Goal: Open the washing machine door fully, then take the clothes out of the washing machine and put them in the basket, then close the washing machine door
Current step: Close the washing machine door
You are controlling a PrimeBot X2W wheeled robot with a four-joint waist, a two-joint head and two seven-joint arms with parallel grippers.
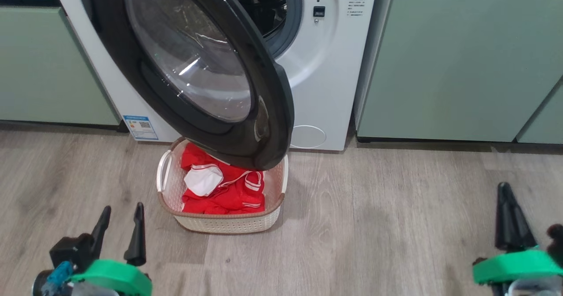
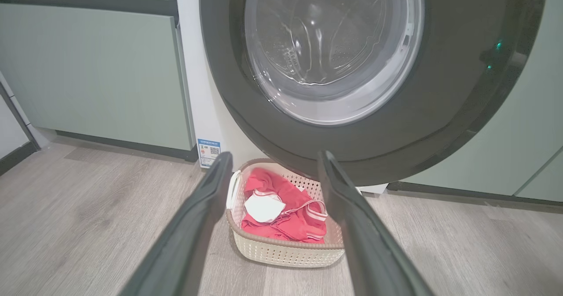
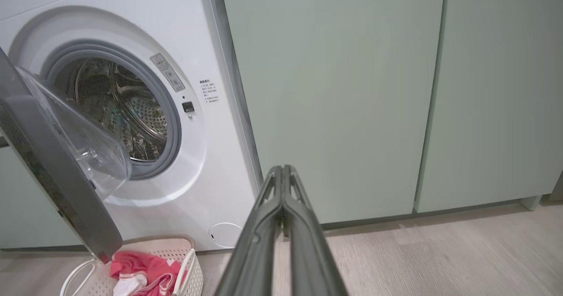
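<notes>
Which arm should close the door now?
Likely right: the left pincer, open, faces the outer side of the door. The right pincer, shut and ready to push, points at the cabinets, on the door's inner side.

My left claw (image 2: pixel 276 155) stands wide open, its two dark fingers (image 2: pixel 198 225) rising from six o'clock on either side of the basket (image 2: pixel 286 252), which sits on the wooden floor (image 2: pixel 79 225) with the red clothes (image 2: pixel 294 221) heaped inside, a white patch uppermost. From twelve round to three o'clock hangs the door (image 2: pixel 440 124), its clear window (image 2: pixel 330 45) bulging within the black rim and its lower rim covering the basket's far edge. At nine o'clock stand pale green cabinets (image 2: pixel 88 67), and beside them is a strip of the white washing machine (image 2: pixel 195 89) with a blue label (image 2: pixel 209 151) low down.
</notes>
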